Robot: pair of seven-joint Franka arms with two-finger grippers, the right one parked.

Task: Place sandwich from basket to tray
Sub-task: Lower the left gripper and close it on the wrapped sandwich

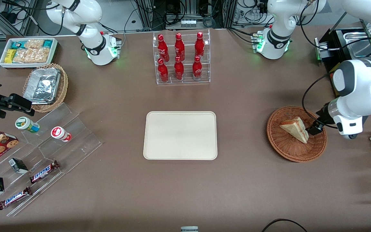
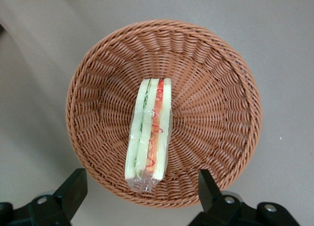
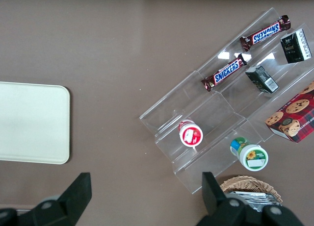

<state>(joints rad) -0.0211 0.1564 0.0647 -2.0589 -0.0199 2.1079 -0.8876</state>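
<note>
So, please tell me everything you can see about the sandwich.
The sandwich is a triangular wedge of pale bread in clear wrap, with green, red and pinkish layers on its cut side. It lies inside the basket, touching only the wicker. The gripper hangs open well above it and off to one side, not touching it.

- A robotics lab dressed up as a snack counter.
- Robot arm bases (image 1: 101, 51) are bolted along one edge of a brown table (image 1: 243, 180), with cables and metal racks past that edge.
- Shop-style goods: cola bottles (image 1: 179, 56) in a clear rack, chocolate bars (image 1: 43, 171) on clear steps.
</note>
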